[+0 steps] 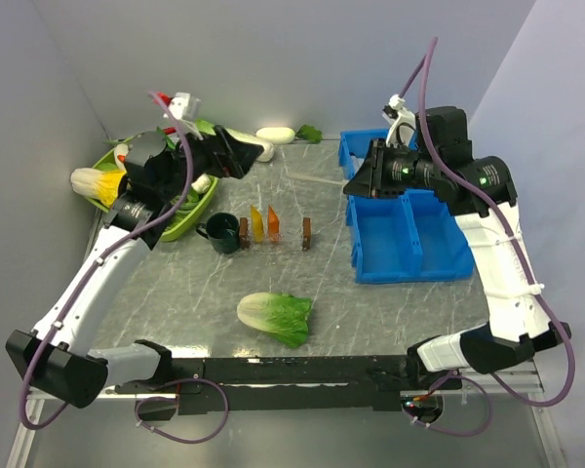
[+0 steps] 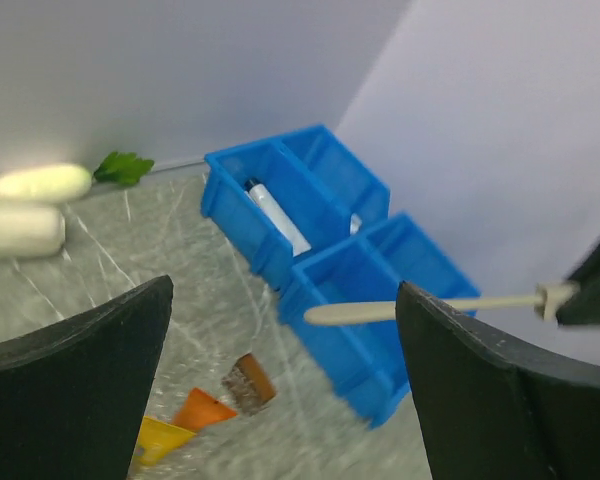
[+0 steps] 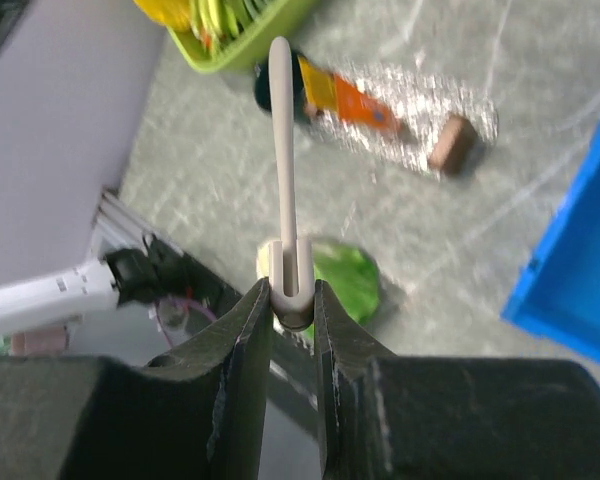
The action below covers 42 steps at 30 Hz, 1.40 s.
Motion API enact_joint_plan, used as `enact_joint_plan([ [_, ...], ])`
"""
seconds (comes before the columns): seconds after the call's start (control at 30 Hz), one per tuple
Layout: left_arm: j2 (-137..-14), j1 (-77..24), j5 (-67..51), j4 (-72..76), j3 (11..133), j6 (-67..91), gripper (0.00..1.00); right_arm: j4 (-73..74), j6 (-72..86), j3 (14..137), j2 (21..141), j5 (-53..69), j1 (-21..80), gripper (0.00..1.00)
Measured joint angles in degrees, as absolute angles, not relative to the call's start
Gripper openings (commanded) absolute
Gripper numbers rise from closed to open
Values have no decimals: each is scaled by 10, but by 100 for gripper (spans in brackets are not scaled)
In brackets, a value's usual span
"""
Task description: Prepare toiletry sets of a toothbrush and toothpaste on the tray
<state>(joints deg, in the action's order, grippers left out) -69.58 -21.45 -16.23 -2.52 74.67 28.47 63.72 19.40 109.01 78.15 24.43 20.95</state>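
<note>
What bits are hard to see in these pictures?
- Top view: the left arm covers most of the green basket.
- Left wrist view: a blue bin wall hides the lower end of the white tube.
- Right wrist view: the right tool hides the gripped end of the toothbrush.

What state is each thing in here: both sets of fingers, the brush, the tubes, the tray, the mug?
Left fingers: open, empty.
Right fingers: shut on the toothbrush.
Toothbrush: in the air, not on the tray.
Yellow tube: on the tray.
Orange tube: on the tray, beside the yellow one.
Tray: holds both tubes; no brush seen on it.
Mug: upright, beside the tray.
</note>
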Motion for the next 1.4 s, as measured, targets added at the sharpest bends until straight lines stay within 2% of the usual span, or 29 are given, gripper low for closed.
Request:
enact_joint_plan([
  [0.17,-712,-272,-238,-72,794,140,96,716,164,1126,808,266,207,0],
  [0.37,-760,-329,-335,-132,806,87,96,758,120,1125,811,316,207,0],
  [0.7,-811,-400,-343,-206,845,37,96,767,112,1066,804,386,207,0],
  [1.07,-819,-426,-323,-251,855,-20,98,772,110,1047,791,404,208,0],
  [1.13,-819,-426,-332,-251,855,-19,90,772,110,1047,791,408,208,0],
  [1.17,-820,-426,-335,-252,855,-18,82,772,110,1047,791,409,209,0],
  [1.4,-832,-427,-355,-282,866,-8,64,772,110,1052,791,423,213,0],
])
